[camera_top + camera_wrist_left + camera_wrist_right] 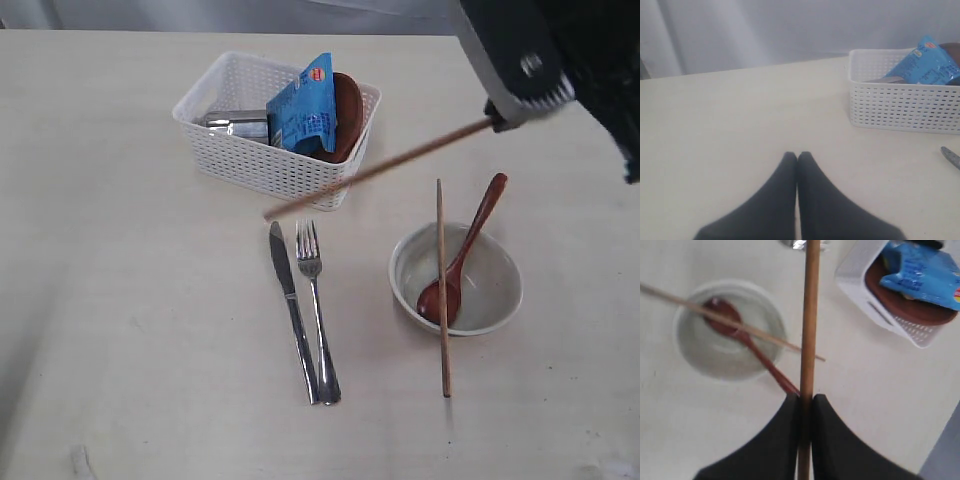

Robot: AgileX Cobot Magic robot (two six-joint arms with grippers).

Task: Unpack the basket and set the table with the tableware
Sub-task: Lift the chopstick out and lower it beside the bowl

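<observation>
Firstly, right gripper: pinched one chopstick, raised beside the basket.
Left gripper: jaws pressed together, empty, away from basket.
Tableware: knife, fork, bowl lay on counter near basket.

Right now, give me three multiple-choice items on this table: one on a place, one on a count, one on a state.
1. The spoon lies: A in the basket; B in the bowl; C flat on the table.
2. Chopsticks in view: A one; B four; C two.
3. The right gripper is: A shut on a chopstick; B wide open; C shut on nothing.
Answers: 1 B, its head sits inside the bowl. 2 C, one lies across the bowl and the held chopstick hangs in the air. 3 A, its jaws clamp the stick between them.
</observation>
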